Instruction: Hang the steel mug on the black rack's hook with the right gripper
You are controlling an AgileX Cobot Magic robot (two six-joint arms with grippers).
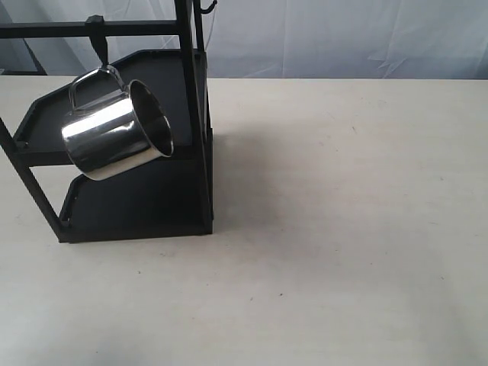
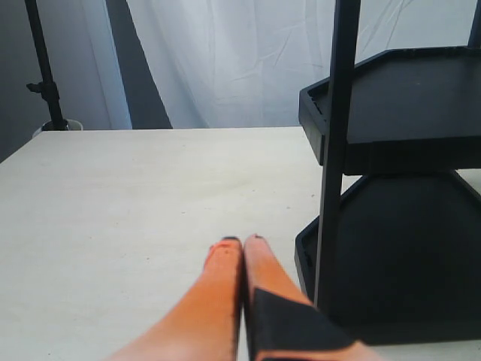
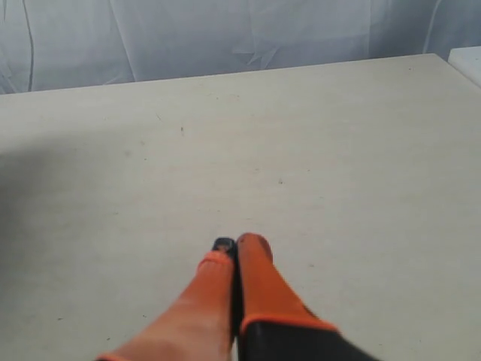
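The steel mug (image 1: 116, 131) hangs tilted by its looped handle (image 1: 93, 78) from the hook (image 1: 97, 36) on the horizontal bar of the black rack (image 1: 145, 206), its mouth facing right. No gripper touches it. Neither gripper shows in the exterior view. My right gripper (image 3: 237, 245) is shut with nothing between its orange fingers, well above bare table. My left gripper (image 2: 243, 241) is also shut and empty, just beside the black rack's (image 2: 398, 113) front post; the mug is out of that view.
The rack's thin upright post (image 2: 334, 150) stands close to my left fingers. A thin curved hook (image 1: 207, 6) sits at the rack's top. White curtain hangs behind the table (image 1: 343, 229). A dark stand (image 2: 45, 68) is at the far left of the left wrist view.
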